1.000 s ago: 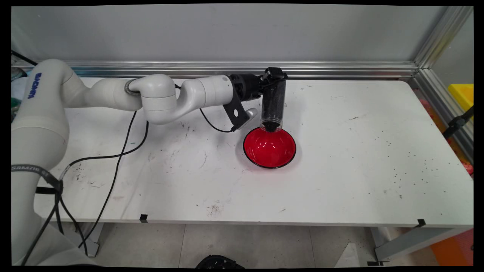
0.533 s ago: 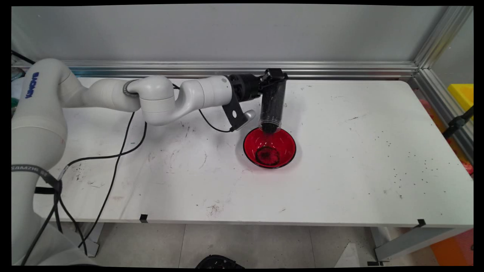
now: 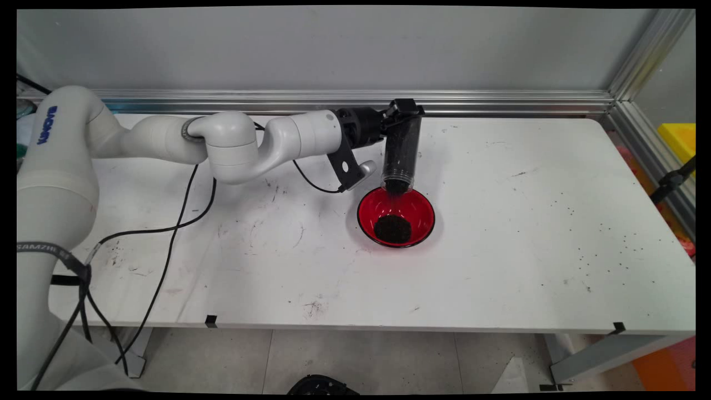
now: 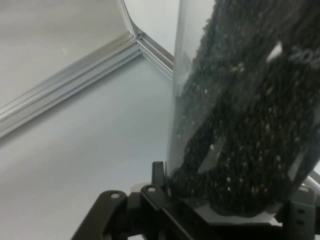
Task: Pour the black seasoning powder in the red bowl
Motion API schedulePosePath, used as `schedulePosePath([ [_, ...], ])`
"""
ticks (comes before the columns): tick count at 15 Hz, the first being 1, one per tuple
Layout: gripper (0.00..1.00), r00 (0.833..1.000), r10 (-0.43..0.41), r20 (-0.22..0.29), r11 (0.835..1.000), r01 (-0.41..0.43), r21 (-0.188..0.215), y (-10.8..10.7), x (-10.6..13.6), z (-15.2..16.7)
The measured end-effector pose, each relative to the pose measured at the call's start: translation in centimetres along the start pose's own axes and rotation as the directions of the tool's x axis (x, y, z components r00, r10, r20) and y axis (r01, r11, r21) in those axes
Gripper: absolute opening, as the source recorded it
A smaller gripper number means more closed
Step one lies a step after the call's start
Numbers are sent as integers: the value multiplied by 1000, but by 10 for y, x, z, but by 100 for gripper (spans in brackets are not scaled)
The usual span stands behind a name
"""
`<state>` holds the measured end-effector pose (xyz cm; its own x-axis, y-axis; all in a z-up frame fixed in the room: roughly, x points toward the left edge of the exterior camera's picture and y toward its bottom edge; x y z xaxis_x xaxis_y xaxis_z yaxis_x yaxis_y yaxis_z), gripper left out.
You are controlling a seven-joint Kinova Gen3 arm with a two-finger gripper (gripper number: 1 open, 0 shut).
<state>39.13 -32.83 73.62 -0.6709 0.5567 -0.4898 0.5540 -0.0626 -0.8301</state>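
Partly hidden tool [image 3: 404, 108] grips tube [image 3: 401, 150] over bowl [image 3: 395, 216].

Only the red bowl [image 3: 396, 216] and inverted tube [image 3: 401, 150] block mid-table; right side open.

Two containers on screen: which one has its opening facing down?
The clear tube in the hand, tipped mouth-down over the red bowl. The bowl sits on the table, opening upward, with dark grains inside.

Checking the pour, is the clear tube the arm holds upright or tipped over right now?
Tipped: the clear tube is upended in the tool, mouth down over the red bowl, where a pile of dark granules lies.
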Motion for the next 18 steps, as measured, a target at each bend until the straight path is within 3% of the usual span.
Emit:
schedulePosePath([
  [18,0,998,58,25,996,-59,60,-10,-4,1],
])
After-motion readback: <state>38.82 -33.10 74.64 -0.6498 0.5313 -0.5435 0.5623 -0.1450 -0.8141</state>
